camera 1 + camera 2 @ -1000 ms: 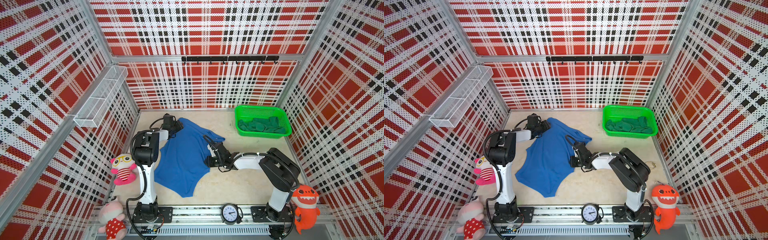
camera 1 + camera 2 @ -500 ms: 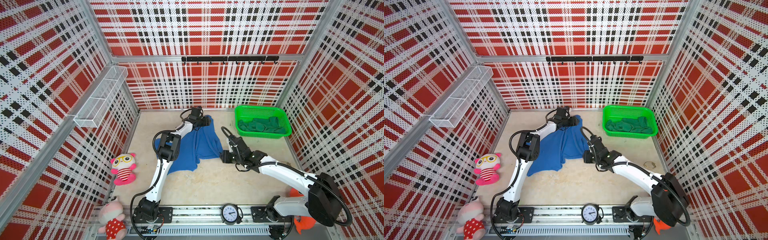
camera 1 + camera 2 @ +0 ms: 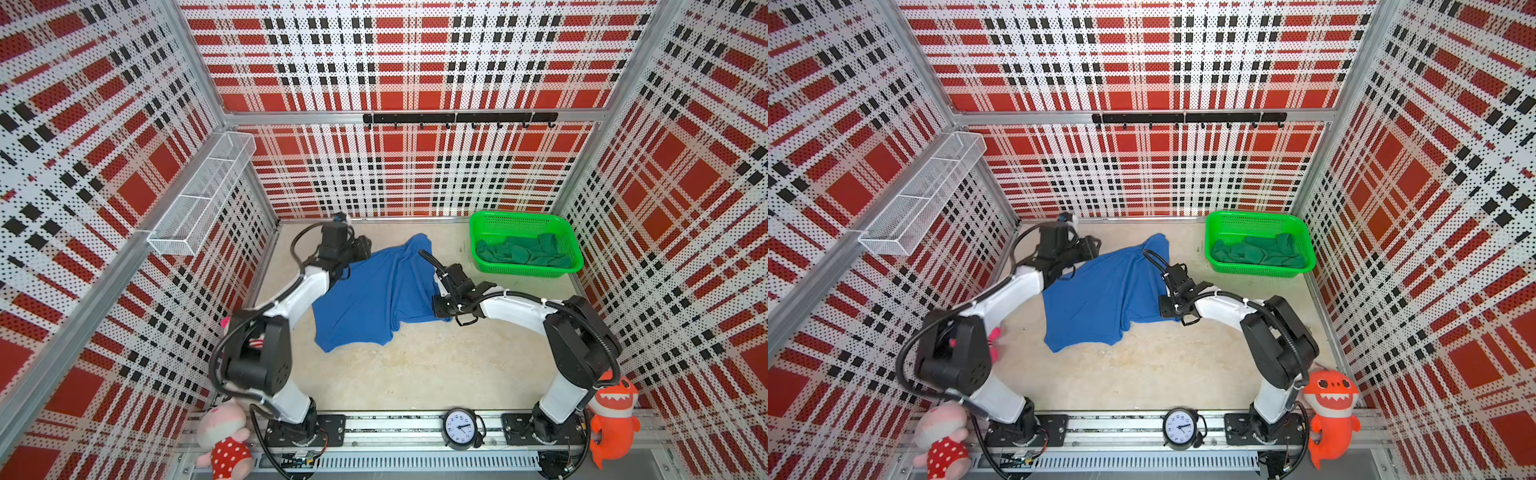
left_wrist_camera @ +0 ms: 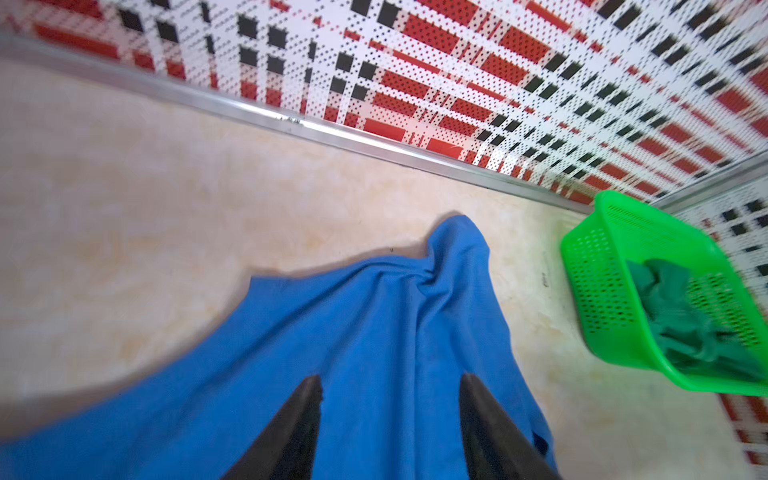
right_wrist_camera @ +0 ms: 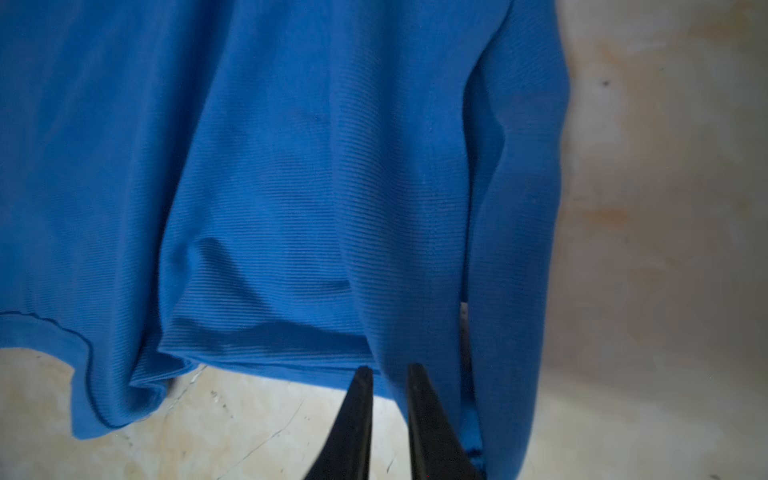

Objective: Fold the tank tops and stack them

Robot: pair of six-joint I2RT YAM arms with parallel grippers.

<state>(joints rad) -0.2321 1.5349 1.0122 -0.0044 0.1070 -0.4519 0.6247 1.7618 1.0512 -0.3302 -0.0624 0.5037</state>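
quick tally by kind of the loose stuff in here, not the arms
tank tops: 2 (blue tank top, dark green tank top)
baskets: 1 (green mesh basket)
plush toys: 3 (pink plush, orange shark plush, third plush mostly hidden behind the left arm)
clocks: 1 (clock)
total: 7

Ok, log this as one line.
royal blue cloth tank top: unfolded; left gripper: open; right gripper: partly closed just above it; dark green cloth tank top: in green mesh basket

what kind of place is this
Likely a robot test cell, not a home: perforated plaid panel walls, two robot arms bolted to a front rail, and a clock and plush toys as props.
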